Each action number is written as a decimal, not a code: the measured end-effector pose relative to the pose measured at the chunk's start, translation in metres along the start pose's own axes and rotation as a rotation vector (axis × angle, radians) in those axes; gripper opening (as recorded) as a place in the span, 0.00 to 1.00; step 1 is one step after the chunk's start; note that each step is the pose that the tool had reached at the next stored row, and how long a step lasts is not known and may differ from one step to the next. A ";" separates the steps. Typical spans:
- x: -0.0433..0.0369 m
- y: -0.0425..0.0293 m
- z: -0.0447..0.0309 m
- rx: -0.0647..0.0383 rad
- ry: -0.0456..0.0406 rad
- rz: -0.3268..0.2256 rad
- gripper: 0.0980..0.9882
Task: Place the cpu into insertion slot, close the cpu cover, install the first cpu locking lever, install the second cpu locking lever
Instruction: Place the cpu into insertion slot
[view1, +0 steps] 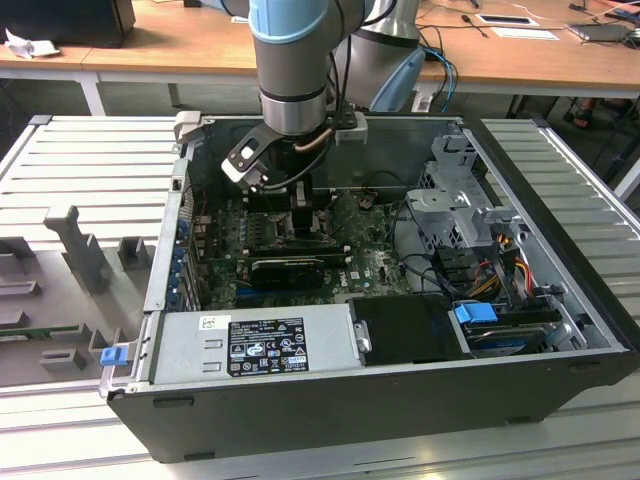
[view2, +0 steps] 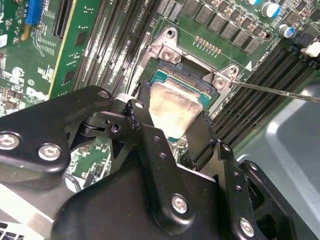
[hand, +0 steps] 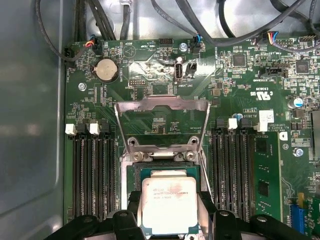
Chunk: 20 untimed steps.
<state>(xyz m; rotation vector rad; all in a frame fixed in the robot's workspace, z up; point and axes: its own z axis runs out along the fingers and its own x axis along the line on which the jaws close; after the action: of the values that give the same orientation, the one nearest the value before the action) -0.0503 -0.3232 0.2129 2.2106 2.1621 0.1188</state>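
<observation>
Pincer (hand: 168, 220) fingers (hand: 132, 207) close on two opposite edges of the cpu (hand: 167, 202), gripping it over the insertion slot (hand: 165, 171); whether the chip is seated I cannot tell. The cpu cover (hand: 162, 107) stands raised on the slot's far side, clear of the chip. Banks of memory slots (hand: 90, 172) flank the socket closely on both sides, and cables (hand: 200, 22) run along the board's edge beyond a coin battery (hand: 106, 70). The second wrist view adds a thin metal rod (view2: 275, 91) slanting out from the socket frame. In the exterior view the arm reaches down into the open computer case (view1: 400, 400), with a long black card (view1: 290, 266) at six o'clock from the pincer, the power supply (view1: 250, 342) beyond it, and a drive cage (view1: 455, 200) at three o'clock.
</observation>
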 end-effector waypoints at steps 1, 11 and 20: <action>0.0000 -0.0005 0.0017 0.000 0.0000 0.000 0.48; 0.0000 0.0004 0.0083 0.000 -0.0007 0.000 0.48; -0.0001 0.0000 0.0103 0.000 -0.0007 0.000 0.48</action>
<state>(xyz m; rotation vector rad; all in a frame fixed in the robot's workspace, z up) -0.0494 -0.3230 0.2026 2.2103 2.1619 0.1179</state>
